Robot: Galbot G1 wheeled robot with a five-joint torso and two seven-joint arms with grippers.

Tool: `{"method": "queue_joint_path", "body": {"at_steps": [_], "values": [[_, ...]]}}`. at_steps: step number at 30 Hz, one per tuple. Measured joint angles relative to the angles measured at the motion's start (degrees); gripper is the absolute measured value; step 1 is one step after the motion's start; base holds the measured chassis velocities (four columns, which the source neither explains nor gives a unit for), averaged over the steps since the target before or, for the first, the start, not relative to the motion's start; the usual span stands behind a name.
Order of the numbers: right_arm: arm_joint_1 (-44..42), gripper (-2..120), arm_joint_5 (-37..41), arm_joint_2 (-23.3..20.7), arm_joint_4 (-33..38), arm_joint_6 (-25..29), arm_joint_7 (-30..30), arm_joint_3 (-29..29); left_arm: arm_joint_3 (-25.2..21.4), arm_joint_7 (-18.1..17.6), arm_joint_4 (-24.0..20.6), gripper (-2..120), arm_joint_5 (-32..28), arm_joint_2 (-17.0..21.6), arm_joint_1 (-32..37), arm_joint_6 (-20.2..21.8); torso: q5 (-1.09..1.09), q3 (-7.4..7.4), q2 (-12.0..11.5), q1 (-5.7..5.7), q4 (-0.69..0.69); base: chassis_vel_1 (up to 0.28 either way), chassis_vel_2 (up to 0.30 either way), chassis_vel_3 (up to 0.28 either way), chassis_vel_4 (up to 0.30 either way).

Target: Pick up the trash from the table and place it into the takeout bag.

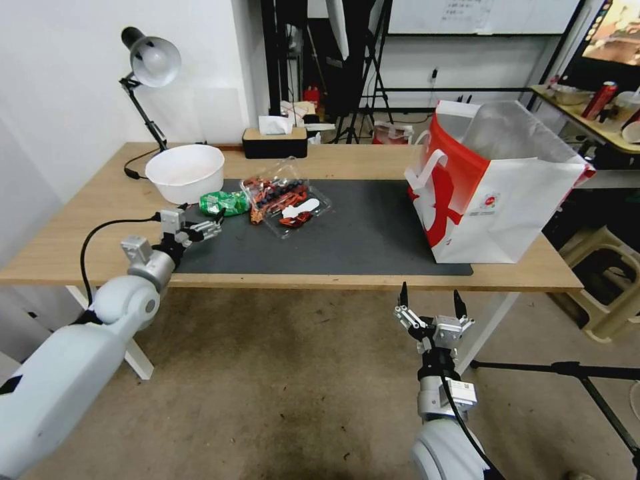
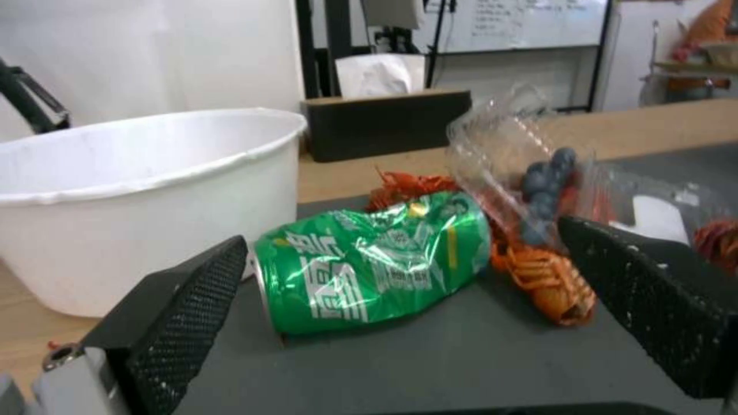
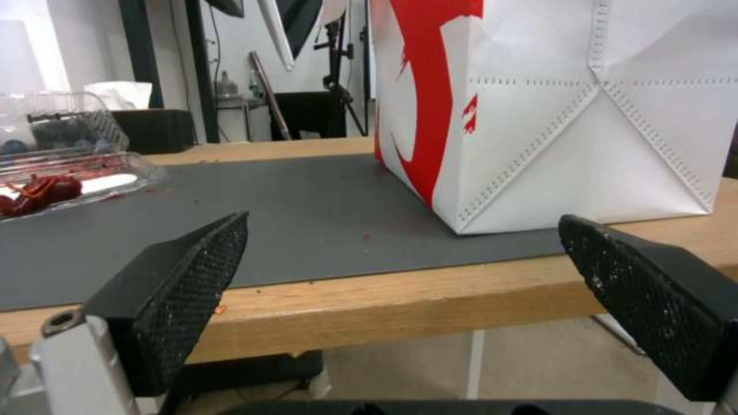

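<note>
Left end effector at centre-left of the head view, over the near-left edge of the dark mat, fingers spread and grasping nothing; in the left wrist view the two black pads flank a crushed green can lying on its side on the mat, pads near it but apart from it. Green can sits just beside a white bowl on one side and a clear plastic clamshell with red scraps and dark berries on the other; orange crayfish shell lies touching the can's far end. Takeout bag stands upright at the right end of the counter, mouth open, silvery lining showing, well apart from the can. Right end effector in lower centre-right of the head view, below the counter's front edge, fingers released and wide apart, pointing up; empty.
</note>
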Motion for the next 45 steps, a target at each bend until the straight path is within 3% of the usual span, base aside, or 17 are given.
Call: {"method": "queue_joint_path", "body": {"at_steps": [7, 9, 11, 13, 23, 26, 29, 38, 45], "values": [[0.0, 100, 0.0, 0.0, 0.0, 0.0, 0.0, 0.2, 4.5, 5.5, 3.5, 100, 4.1, 1.9, -4.3, -1.5, 0.01, 0.0, 0.0, -0.01, 0.01, 0.0, 0.0, 0.0, 0.0], [0.0, 100, -0.1, 0.1, 0.0, 0.0, 0.0, 0.2, 7.3, 8.5, 5.2, 100, 7.0, 2.7, -7.1, -2.4, 0.0, 0.0, 0.0, 0.0, 0.0, 0.0, 0.0, 0.0, 0.0], [0.0, 100, -0.1, 0.1, 0.0, 0.0, 0.0, 0.2, 7.9, 8.9, 5.5, 100, 7.4, 2.8, -7.6, -2.5, 0.0, 0.0, 0.0, 0.0, 0.01, 0.0, 0.0, 0.0, 0.0], [0.2, 100, -0.2, 0.3, -0.2, -0.1, 0.0, 0.1, 11.5, 11.5, 8.2, 100, 10.6, 3.4, -11.8, -3.7, 0.0, 0.0, 0.0, 0.0, 0.0, 0.0, 0.0, 0.0, 0.0], [0.2, 100, -0.5, 0.6, -0.4, -0.1, 0.0, 0.0, 18.9, 18.6, 15.2, 100, 16.2, 4.0, -22.6, -4.9, 0.01, 0.0, 0.0, 0.0, 0.0, 0.0, 0.0, 0.0, 0.0], [0.5, 100, -0.4, 0.7, -0.4, 0.0, 0.0, 0.1, 26.0, 24.2, 20.9, 100, 19.2, 3.8, -30.6, -5.6, 0.01, -0.01, 0.0, -0.01, 0.01, 0.0, 0.0, 0.0, 0.0], [0.6, 100, -0.4, 1.0, -0.6, 0.1, 0.0, 0.1, 29.6, 26.2, 23.6, 100, 20.1, 3.1, -33.8, -5.9, 0.01, -0.01, 0.0, -0.01, -0.01, 0.0, 0.0, 0.0, 0.0], [0.6, 100, -0.1, 1.2, -0.7, 0.2, 0.1, 0.5, 34.0, 31.7, 30.7, 100, 22.3, 1.2, -39.5, -7.1, 0.01, -0.01, 0.0, -0.01, 0.0, 0.0, 0.0, 0.0, 0.0], [0.9, 100, -0.1, 1.4, -0.9, 0.2, 0.1, 0.4, 35.0, 34.4, 33.6, 100, 23.0, 0.2, -41.3, -7.5, 0.01, -0.01, 0.0, -0.01, 0.01, 0.0, 0.0, 0.0, 0.0]]}}
